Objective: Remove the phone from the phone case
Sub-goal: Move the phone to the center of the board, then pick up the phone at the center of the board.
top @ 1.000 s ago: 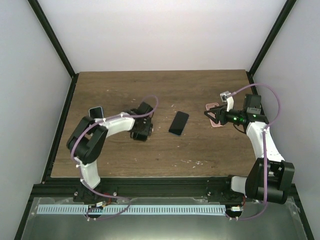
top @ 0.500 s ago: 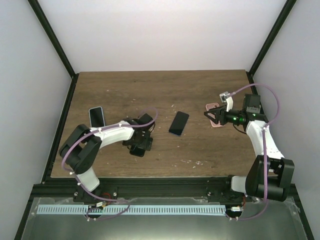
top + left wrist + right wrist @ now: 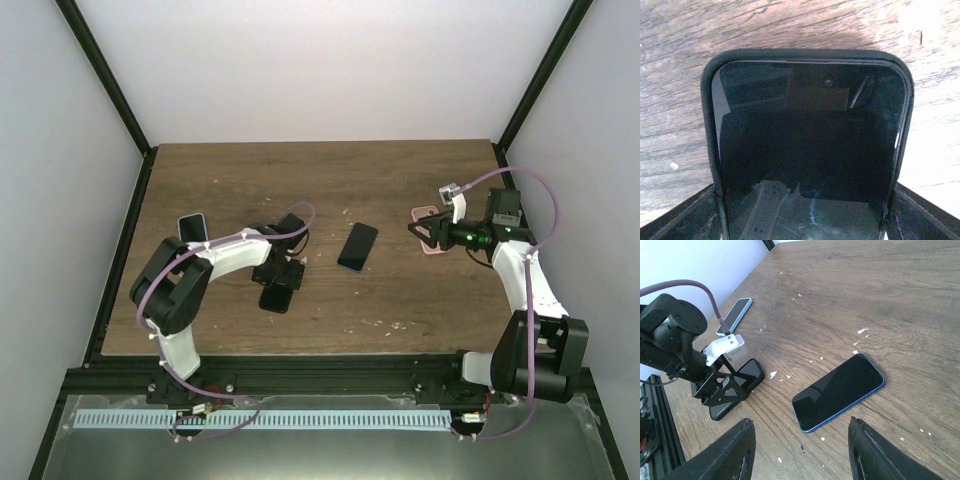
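1. Worktop: brown wood grain with scattered white flecks, filling the middle of the top view.
2. Pale-blue phone: lay flat at the left of the worktop, screen up. Its lower end was hidden by the left arm in the top view. It was well apart from the other phones.
3. Left gripper: sat left of centre and pointed down at the worktop. In the left wrist view its fingers showed at the two lower corners, one on each side of the cased phone and close against the case edges. Whether they were pressing on it could not be told.
4. Phone case: black with rounded corners, lying flat on the worktop directly under the left gripper.
5. Phone: dark glass, screen up, still seated inside the phone case, with the rim around it on every visible side.
6. Blue-edged phone: dark screen, lying loose and tilted at the centre of the worktop, between the two grippers and touching neither.
7. Right gripper: held at the right, aimed toward centre. Its fingers stood apart, with the near end of the blue-edged phone showing between them in the right wrist view.
8. Pink item: lay at the right gripper, partly covered by it. Contact could not be told.
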Motion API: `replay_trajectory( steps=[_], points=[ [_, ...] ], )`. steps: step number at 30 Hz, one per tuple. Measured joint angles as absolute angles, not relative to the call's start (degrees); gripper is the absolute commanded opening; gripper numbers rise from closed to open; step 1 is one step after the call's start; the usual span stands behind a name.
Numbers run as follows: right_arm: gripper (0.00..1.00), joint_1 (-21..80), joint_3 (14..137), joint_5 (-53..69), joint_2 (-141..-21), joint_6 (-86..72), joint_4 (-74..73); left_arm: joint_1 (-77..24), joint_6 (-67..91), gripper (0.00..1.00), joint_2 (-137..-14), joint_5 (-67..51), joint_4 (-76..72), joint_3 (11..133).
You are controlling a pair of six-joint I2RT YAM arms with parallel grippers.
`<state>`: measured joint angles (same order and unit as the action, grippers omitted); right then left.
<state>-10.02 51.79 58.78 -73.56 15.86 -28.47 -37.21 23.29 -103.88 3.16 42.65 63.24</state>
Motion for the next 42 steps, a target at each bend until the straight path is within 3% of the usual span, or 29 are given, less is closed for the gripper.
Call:
replay_trajectory(
  steps=[3,8,16,24,32,42],
  points=[
    [0.52,-10.0,51.8,58.8,-73.6,15.9,-28.5,-37.1,22.6,0.64,-103.9,2.9,42.7,63.3],
    [0.51,-10.0,51.8,58.8,-73.8,16.2,-28.7,-36.7,22.6,0.55,-102.6,2.0,42.5,62.6],
    [0.47,-7.7,55.6,58.2,-75.8,17.8,-32.8,-36.9,28.2,0.54,-88.4,-2.0,36.9,58.9],
    [0.46,13.3,59.7,48.0,-77.5,15.5,-33.0,-37.6,39.8,0.52,-76.5,-1.8,17.9,56.5],
    [0.42,27.9,66.4,38.8,-81.0,11.5,-31.5,-40.3,50.4,0.52,-75.2,2.8,4.8,52.4],
    [0.35,30.8,67.0,36.1,-83.9,3.6,-27.8,-42.6,55.3,0.52,-73.7,9.1,-1.4,47.9]
  ],
)
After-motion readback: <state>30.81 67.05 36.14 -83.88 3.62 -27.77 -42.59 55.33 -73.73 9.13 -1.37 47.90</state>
